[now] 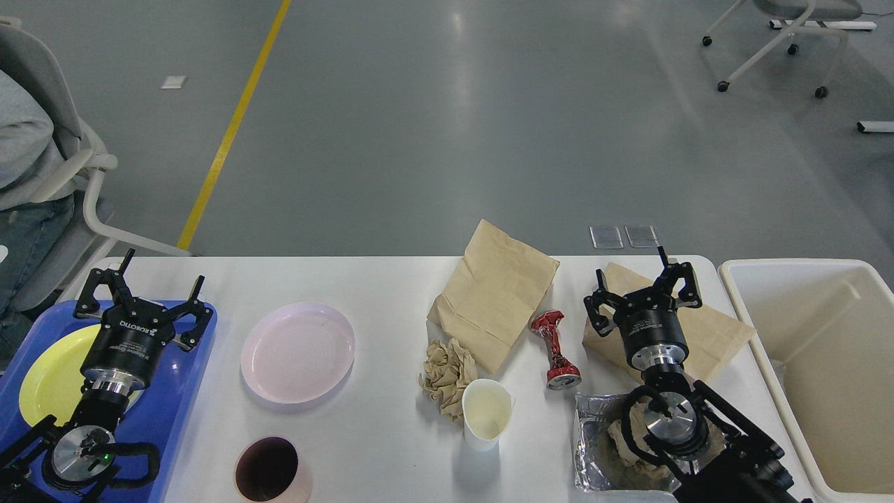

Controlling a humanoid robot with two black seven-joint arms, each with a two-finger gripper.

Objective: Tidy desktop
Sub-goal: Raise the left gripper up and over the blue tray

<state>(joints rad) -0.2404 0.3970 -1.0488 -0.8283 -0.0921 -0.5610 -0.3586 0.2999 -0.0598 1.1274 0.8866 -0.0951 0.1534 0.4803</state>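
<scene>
The white desktop (391, 279) carries a pink plate (298, 351), a pink cup (269, 471), a white paper cup (487, 413), a crumpled brown paper wad (448, 376), a brown paper bag (496, 293), a crushed red can (554, 349), a second brown bag (719, 332) and a silver foil wrapper (601, 447). My left gripper (162, 271) hovers open over the blue tray (178, 412), holding nothing. Over the second brown bag my right gripper (631, 269) is open and empty, right of the red can.
A yellow plate (52, 374) lies in the blue tray at the left edge. A cream bin (831, 363) stands off the table's right end. A seated person (28, 161) is at far left, and a wheeled chair (782, 42) stands on the floor behind.
</scene>
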